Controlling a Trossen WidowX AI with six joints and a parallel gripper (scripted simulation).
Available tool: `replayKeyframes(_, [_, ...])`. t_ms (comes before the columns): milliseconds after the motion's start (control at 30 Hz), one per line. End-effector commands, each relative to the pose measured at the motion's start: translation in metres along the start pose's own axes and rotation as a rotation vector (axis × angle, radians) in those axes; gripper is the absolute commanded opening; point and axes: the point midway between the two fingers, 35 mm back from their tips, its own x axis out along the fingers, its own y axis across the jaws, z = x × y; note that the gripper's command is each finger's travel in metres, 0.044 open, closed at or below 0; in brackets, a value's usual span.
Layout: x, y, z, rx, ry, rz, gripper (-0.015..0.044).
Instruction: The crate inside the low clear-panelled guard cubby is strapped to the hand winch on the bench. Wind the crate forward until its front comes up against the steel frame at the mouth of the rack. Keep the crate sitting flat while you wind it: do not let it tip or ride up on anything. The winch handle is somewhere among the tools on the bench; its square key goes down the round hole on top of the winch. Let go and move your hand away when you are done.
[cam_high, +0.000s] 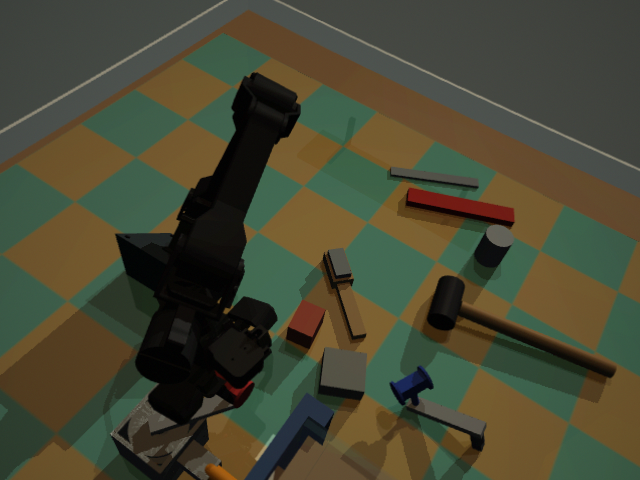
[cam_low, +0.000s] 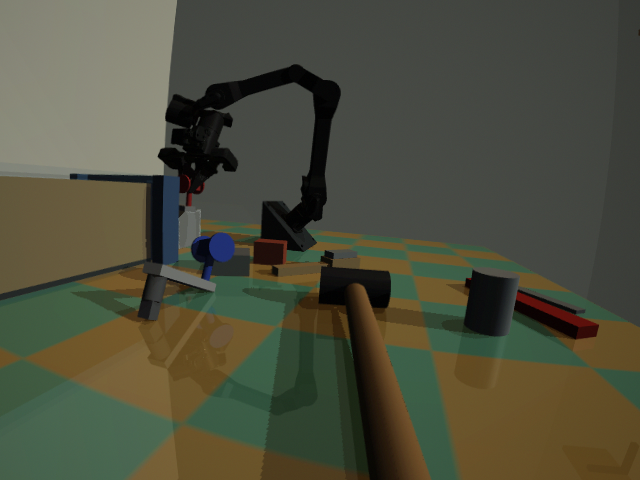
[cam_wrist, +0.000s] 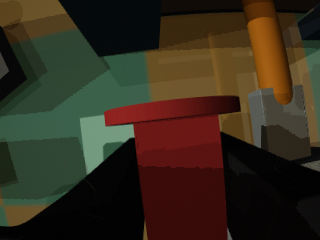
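Observation:
My gripper (cam_low: 193, 184) (cam_wrist: 172, 144) is shut on the red grip (cam_high: 242, 393) (cam_wrist: 181, 135) of a winch handle. The handle's grey arm (cam_high: 214, 405) lies over the top of the pale grey winch (cam_high: 134, 428) (cam_low: 189, 227). Its square key and the hole are hidden from view. An orange rod-like part (cam_high: 219, 471) (cam_wrist: 270, 55) reaches a grey block (cam_wrist: 280, 120) beside the winch. The blue frame (cam_high: 289, 428) (cam_low: 173, 222) stands at the mouth of the guard cubby (cam_low: 72, 227). I cannot make out the crate or tell whether it sits flat.
A handle with a blue grip (cam_high: 412, 384) (cam_low: 219, 246) lies right of the frame. A grey block (cam_high: 343, 370), a red block (cam_high: 306, 322) and a brush-like tool (cam_high: 351, 310) lie near the arm. A mallet (cam_high: 445, 302) (cam_low: 354, 286), a cylinder (cam_high: 493, 245) and two bars lie farther right.

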Motion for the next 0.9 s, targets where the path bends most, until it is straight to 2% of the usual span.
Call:
replayKeyframes(0, [-0.001, 0.005, -0.011, 0.018, 0.016, 0.008, 0.0])
replayKeyframes(867, [-0.014, 0.014, -0.036, 0.019, 0.018, 0.008, 0.0])
